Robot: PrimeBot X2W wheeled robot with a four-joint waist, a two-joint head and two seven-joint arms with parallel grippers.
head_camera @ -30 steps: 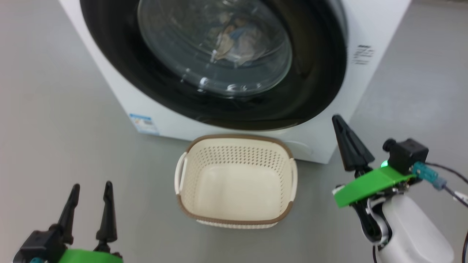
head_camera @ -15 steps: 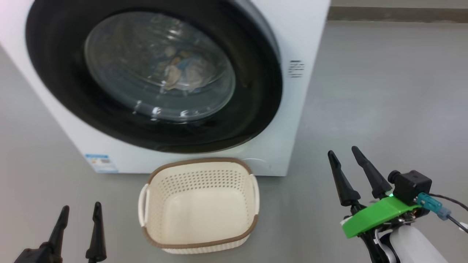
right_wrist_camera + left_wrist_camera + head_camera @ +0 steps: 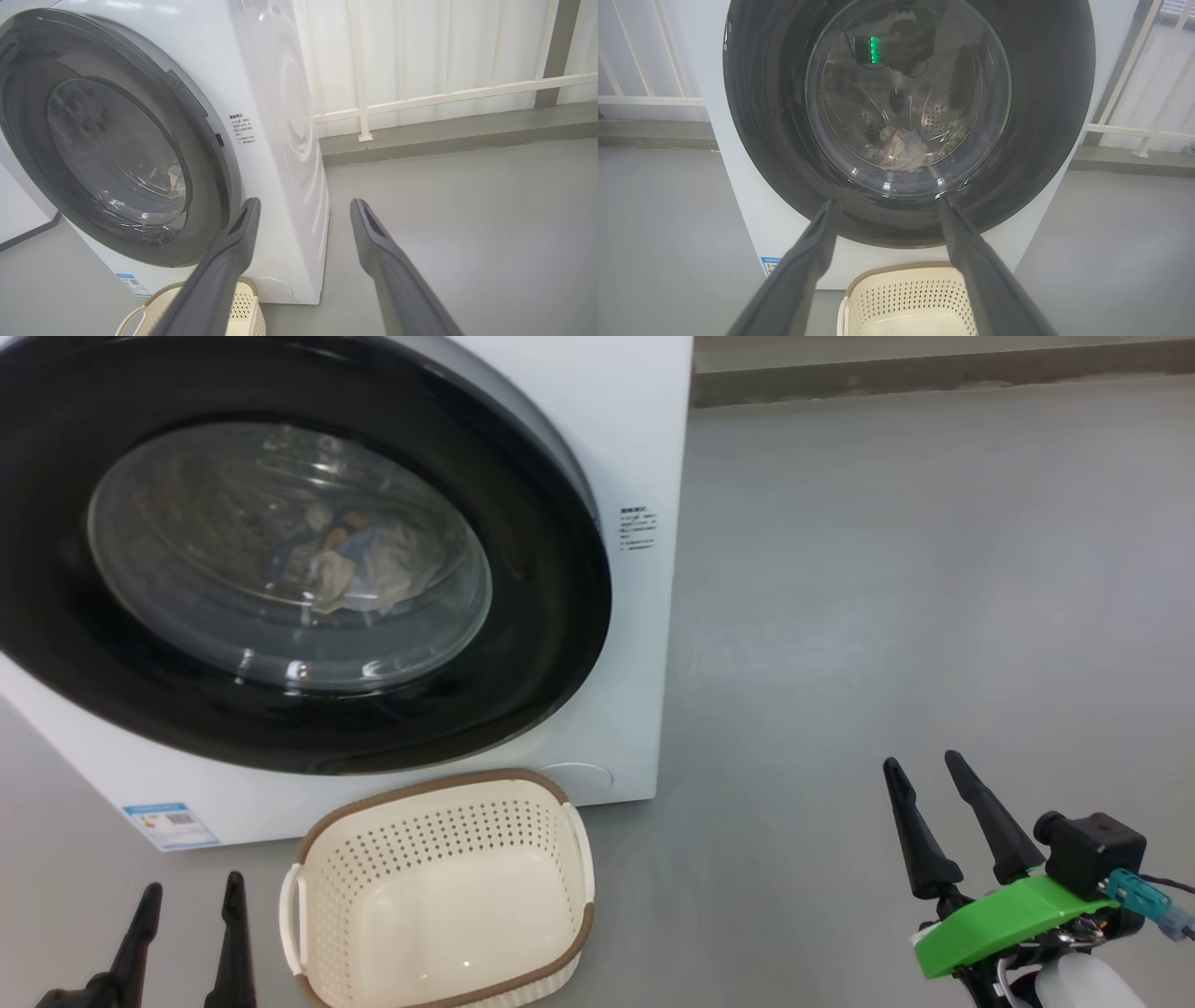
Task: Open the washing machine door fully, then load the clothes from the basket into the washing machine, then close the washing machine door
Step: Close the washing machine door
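I'm looking at the door (image 3: 523,644) and it's sitting flush against the washer (image 3: 635,448). I'm judging it closed, though I can't tell from here whether the latch is caught. Through the glass I'm seeing the clothes (image 3: 345,560) lying in a small heap at the bottom of the drum, blue and cream bits together. The basket (image 3: 439,786) is standing on the floor (image 3: 887,569) just in front of the washer, below the door, and it's showing me nothing but its bare bottom.

I'm reading that as the load being in and the door being shut, so the task is looking as good as finished. I'm finding nothing left to pick up.

The left gripper (image 3: 191,887) is hovering low beside the basket, not touching it, with its fingers spread wide and nothing between them. The right gripper (image 3: 922,762) is hanging out over open floor, well apart from washer and basket, also spread wide and carrying nothing. At most I'm thinking of checking the door's seating.
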